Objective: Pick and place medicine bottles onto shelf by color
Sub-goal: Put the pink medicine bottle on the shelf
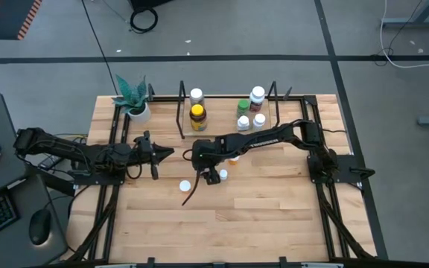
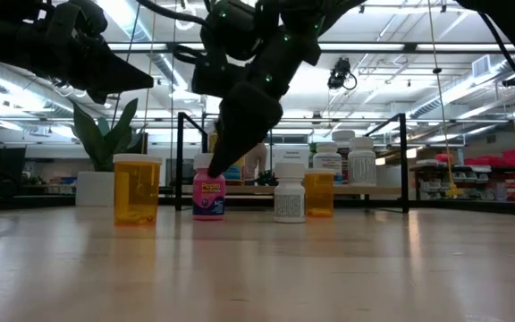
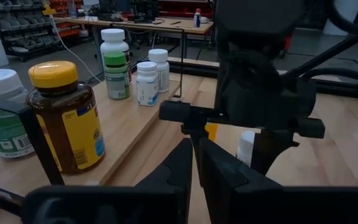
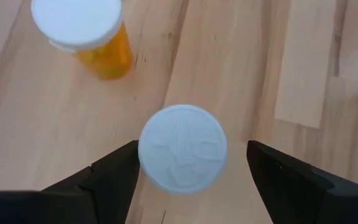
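Note:
My right gripper is open and points down at mid-table over a pink bottle that stands upright. Its fingers stand on either side of the bottle's white cap. An orange bottle stands nearby toward the near edge. A white bottle and another orange one stand beside them. The shelf at the far edge holds several bottles, among them an amber one with a yellow lid. My left gripper hovers shut, left of centre. My right gripper comes at the pink bottle from above, one finger on each side of the white cap. One finger stands right against the cap's edge, and I cannot tell whether it touches. The other finger is clearly apart from the cap.
A potted plant stands at the far left beside the shelf. Black rails run along both table sides. The shelf's thin black uprights rise at its ends. Bare wood lies toward the near edge.

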